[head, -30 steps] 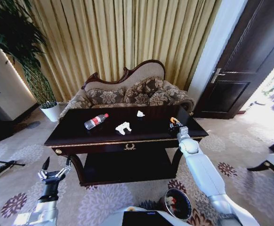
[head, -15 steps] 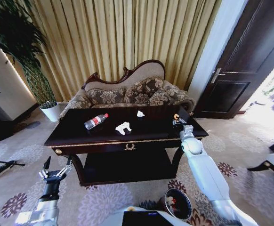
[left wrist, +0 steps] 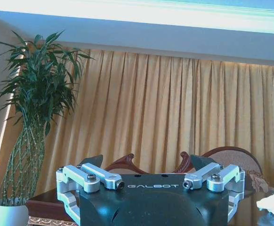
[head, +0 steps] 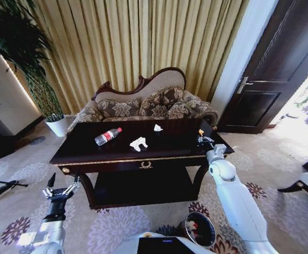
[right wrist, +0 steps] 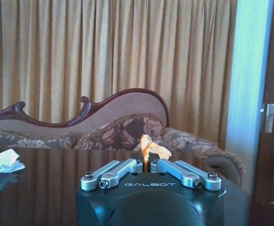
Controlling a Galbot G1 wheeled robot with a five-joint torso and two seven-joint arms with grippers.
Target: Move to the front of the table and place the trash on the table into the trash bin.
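The dark glossy table (head: pixel 90 151) stands in front of me. On it lie a clear bottle with a red label (head: pixel 108 136), a crumpled white paper (head: pixel 138 143) and a smaller white scrap (head: pixel 157 127). My right gripper (head: pixel 201 137) hovers over the table's right end, shut on a small yellowish-orange scrap (right wrist: pixel 149 147) that sticks up between the closed fingers (right wrist: pixel 127 165). A white paper (right wrist: pixel 5 161) lies on the tabletop (right wrist: pixel 47 188) farther off. The dark round trash bin (head: pixel 199 228) sits on the carpet by my right side. My left gripper (head: pixel 62 188) hangs open, low, left of the table.
A patterned sofa (head: pixel 143 106) stands behind the table before gold curtains. A tall plant in a white pot (head: pixel 57 125) is at the back left, a dark door (head: pixel 270 79) at the right. Open carpet lies on both sides of the table.
My right gripper has drifted to the right along the table's right end, carrying the orange scrap. The left arm has shifted only slightly.
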